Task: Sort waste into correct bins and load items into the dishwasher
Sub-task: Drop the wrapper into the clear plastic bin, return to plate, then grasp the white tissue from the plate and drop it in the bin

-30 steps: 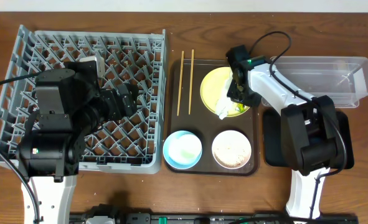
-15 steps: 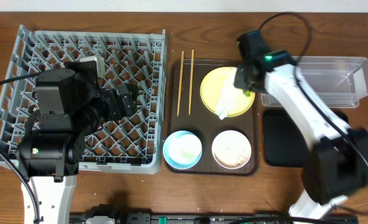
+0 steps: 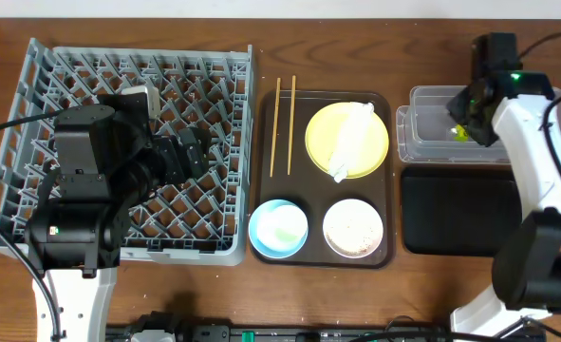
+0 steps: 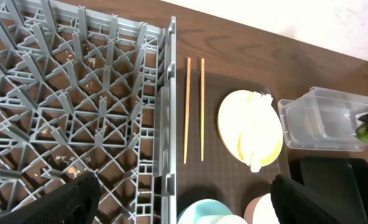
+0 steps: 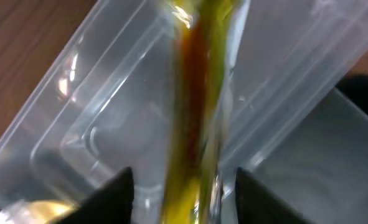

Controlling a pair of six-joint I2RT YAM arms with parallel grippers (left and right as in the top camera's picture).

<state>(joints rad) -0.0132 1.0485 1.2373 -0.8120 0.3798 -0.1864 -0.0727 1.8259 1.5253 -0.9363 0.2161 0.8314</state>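
Dark brown tray (image 3: pixel 315 190) on wooden table (image 3: pixel 356 47)

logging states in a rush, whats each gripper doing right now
left gripper: open, holding nothing.
right gripper: open above the clear tub, with the green-yellow wrapper between its jaws, seemingly not clamped.

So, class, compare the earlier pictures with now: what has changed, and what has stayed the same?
The right end effector lifted the green wrapper off the yellow plate and carried it right, to above the clear tub; whether it has let go is unclear. The napkin remains on the plate; chopsticks, blue bowl, white bowl and rack stayed put.
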